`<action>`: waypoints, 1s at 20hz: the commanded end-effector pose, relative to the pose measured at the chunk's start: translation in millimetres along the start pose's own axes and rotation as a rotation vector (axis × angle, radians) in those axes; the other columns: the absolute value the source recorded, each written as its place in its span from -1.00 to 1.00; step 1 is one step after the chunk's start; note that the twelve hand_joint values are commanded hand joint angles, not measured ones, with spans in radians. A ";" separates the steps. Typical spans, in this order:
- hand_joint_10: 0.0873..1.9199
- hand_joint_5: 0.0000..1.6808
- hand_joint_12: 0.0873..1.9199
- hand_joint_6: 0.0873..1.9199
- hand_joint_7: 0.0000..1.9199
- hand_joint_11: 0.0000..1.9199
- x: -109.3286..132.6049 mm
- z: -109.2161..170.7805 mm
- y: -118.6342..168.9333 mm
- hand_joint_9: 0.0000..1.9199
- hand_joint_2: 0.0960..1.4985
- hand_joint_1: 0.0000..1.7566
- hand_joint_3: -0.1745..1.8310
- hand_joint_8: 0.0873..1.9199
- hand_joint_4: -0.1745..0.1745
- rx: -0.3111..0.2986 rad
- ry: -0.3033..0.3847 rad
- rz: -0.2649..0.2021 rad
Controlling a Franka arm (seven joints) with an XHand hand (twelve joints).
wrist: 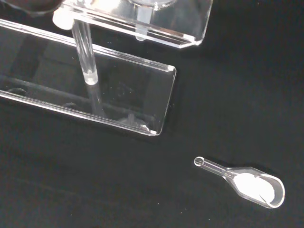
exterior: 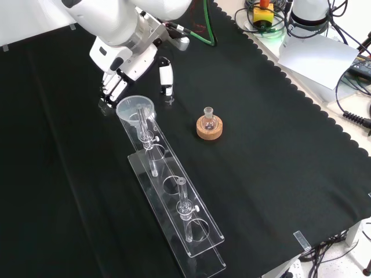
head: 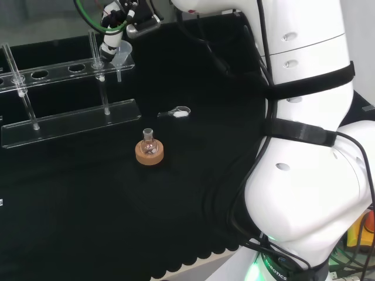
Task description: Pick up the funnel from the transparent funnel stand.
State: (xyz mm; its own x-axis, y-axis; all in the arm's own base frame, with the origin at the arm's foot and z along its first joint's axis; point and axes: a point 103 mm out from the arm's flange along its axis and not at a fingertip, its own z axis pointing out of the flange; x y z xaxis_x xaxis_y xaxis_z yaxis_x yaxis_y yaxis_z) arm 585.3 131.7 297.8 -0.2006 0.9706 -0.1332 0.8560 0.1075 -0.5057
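Observation:
The clear funnel [head: 121, 55] [exterior: 135, 108] sits in the end hole of the transparent funnel stand [head: 70, 123] [exterior: 174, 197], its stem [wrist: 142, 19] reaching down through the upper shelf. The hand [head: 111, 44] [exterior: 116, 81] hovers right at the funnel's rim. In the front view its fingers [exterior: 110, 92] hang just behind the funnel, and the thumb [exterior: 167, 75] is spread apart from them to the right. Nothing is clasped between them. I cannot tell whether a fingertip touches the rim.
A small round flask [head: 148, 140] [exterior: 208, 119] stands on a cork ring [head: 148, 155] [exterior: 208, 131] in the middle of the cloth. A clear scoop holding white powder [head: 181, 112] [wrist: 247, 183] lies near the stand's end. Cables and gear lie beyond the cloth's edge [exterior: 301, 35].

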 end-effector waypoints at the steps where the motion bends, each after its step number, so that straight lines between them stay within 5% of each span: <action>1: -0.14 -0.92 0.48 -1.00 -1.00 -0.51 -0.5 1.4 1.5 -0.73 -0.09 -0.24 -0.69 -0.47 -0.42 -0.003 -0.006 -0.002; 20: -0.16 -0.90 0.47 -1.00 -1.00 -0.51 1.3 13.3 18.5 -0.76 -0.08 -0.23 -0.68 -0.47 -0.40 0.025 -0.034 -0.002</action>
State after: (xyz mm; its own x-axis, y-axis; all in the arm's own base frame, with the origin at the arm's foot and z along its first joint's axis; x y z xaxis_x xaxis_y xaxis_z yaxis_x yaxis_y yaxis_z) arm 593.5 133.3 280.5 -0.2155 0.9647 -0.1515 0.8451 0.1065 -0.5238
